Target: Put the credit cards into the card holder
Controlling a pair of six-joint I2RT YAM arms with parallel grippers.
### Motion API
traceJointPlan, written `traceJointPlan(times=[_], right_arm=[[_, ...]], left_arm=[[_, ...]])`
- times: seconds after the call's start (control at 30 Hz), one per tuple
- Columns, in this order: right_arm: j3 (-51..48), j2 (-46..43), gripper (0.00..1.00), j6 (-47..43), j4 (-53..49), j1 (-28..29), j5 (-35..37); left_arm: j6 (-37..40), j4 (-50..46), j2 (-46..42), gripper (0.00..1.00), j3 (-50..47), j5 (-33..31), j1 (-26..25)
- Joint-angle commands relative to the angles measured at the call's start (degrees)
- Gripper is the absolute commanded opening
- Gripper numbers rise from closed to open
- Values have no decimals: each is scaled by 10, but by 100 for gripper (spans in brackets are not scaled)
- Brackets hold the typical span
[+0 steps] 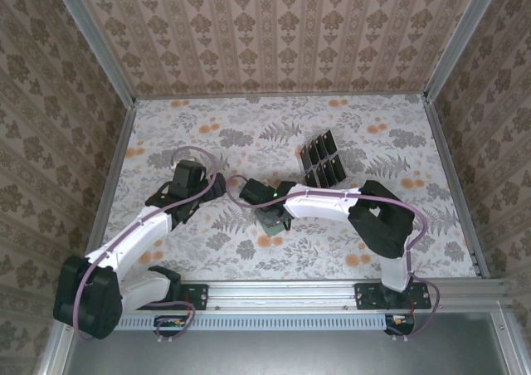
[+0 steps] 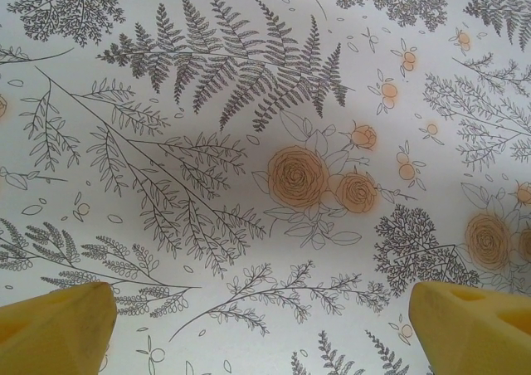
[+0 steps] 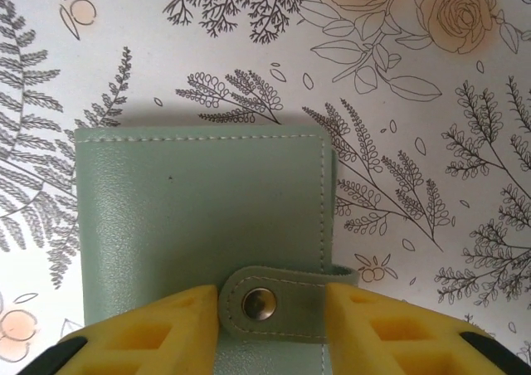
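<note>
Right claw (image 3: 272,309) part-closed astride one card holder (image 3: 199,209), grip unclear, left claw (image 2: 261,325) open, empty

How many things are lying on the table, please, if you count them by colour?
Black credit cards: 6, as far as the overhead view lets me tell, lying in two rows
Grey-green card holder: 1
Total: 7

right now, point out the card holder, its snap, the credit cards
card holder (image 3: 199,217), right wrist view, green cover
snap (image 3: 260,303), right wrist view, metal stud
credit cards (image 1: 318,149), top external view, middle card
</note>
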Motion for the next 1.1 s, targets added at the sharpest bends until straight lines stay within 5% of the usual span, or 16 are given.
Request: traceJointPlan(times=[0.0,0.37,0.77,1.07], right_arm=[[14,16,36,-11,-20,-1,33],[9,10,0,3,-21,-20,27],[-45,-75,0,68,64,-76,-135],[-74,-81,0,117,117,-95,-190]], left_arm=[[-14,0,5,100,-7,10,3],[-11,-2,4,100,-1,19,3],[-54,59,29,100,-3,82,-27],[-129,166,102,99,-8,131,-72]])
